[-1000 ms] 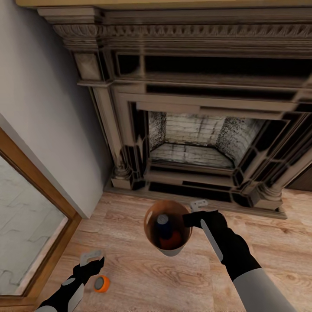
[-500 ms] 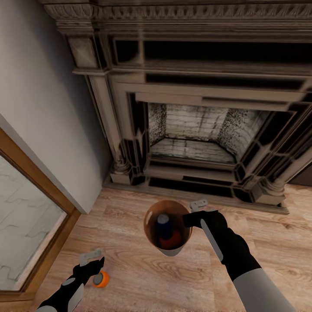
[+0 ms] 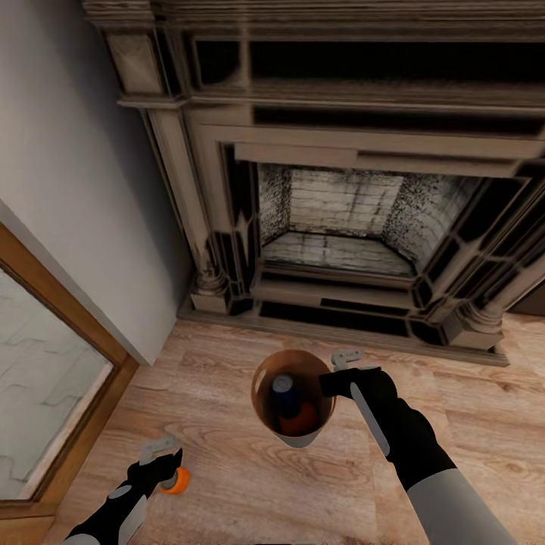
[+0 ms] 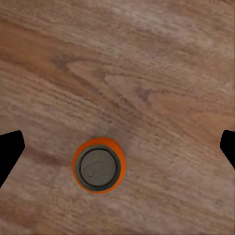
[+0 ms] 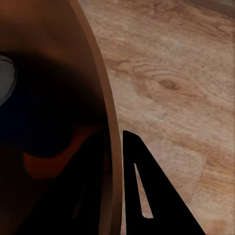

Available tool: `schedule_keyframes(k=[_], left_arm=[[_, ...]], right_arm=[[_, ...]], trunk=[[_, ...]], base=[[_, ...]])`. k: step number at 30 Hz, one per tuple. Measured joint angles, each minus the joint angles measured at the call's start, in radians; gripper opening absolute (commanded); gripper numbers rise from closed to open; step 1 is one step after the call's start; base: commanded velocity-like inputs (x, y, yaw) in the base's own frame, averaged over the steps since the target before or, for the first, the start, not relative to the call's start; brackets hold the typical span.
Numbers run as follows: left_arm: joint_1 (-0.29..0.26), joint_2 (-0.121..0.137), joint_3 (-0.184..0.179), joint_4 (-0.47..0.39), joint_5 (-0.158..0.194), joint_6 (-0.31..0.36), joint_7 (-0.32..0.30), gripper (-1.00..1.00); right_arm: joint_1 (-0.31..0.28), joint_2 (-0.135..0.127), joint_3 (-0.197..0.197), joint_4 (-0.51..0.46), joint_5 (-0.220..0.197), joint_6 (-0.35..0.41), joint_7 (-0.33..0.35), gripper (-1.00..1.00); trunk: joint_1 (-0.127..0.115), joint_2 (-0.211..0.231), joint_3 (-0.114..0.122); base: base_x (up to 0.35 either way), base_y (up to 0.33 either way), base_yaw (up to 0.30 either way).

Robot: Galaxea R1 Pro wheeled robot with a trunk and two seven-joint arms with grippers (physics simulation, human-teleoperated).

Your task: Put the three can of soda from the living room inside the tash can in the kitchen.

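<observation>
The pale grey trash can (image 3: 295, 437) with its orange-brown inside hangs above the wood floor, and my right gripper (image 3: 334, 371) is shut on its rim (image 5: 110, 132). Inside it lie a dark blue soda can (image 3: 284, 387) and an orange soda can (image 3: 304, 415). A second orange can (image 3: 179, 481) stands upright on the floor at lower left, silvery top up (image 4: 99, 167). My left gripper (image 3: 162, 455) hovers open above it. In the left wrist view its fingertips (image 4: 11, 151) are spread wide on either side of the can.
The ornate fireplace (image 3: 341, 227) with its brick-lined hearth stands straight ahead, its base step (image 3: 341, 333) near the bin. A grey wall (image 3: 68, 166) and a wood-framed panel (image 3: 53, 378) close off the left. Wood floor (image 3: 469, 393) stretches to the right.
The whole picture has shifted, so the camera has moved. The floor can now sits closer under my left gripper. Both arms keep their pose, and the bin stays held.
</observation>
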Motion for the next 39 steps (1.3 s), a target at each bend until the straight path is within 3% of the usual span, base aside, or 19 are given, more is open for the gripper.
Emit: schedule_keyframes(k=[18,31,39], left_arm=[[0.000,0.004,0.000,-0.060,0.000,0.003,0.000,1.00],[0.000,0.027,0.001,-0.060,0.000,0.003,0.000,1.00],[0.000,0.028,0.001,-0.060,0.000,0.002,0.000,1.00]], right_arm=[[0.000,0.000,0.000,0.000,0.000,0.000,-0.001,-1.00],[0.000,0.000,0.000,0.000,0.001,0.000,0.000,-1.00],[0.000,0.000,0.000,0.000,0.000,0.000,0.000,-1.00]], trunk=[[0.069,-0.126,-0.085],[0.119,-0.217,-0.147],[0.119,-0.217,-0.150]], base=[[0.000,0.000,0.000],[0.000,0.000,0.000],[0.000,0.000,0.000]])
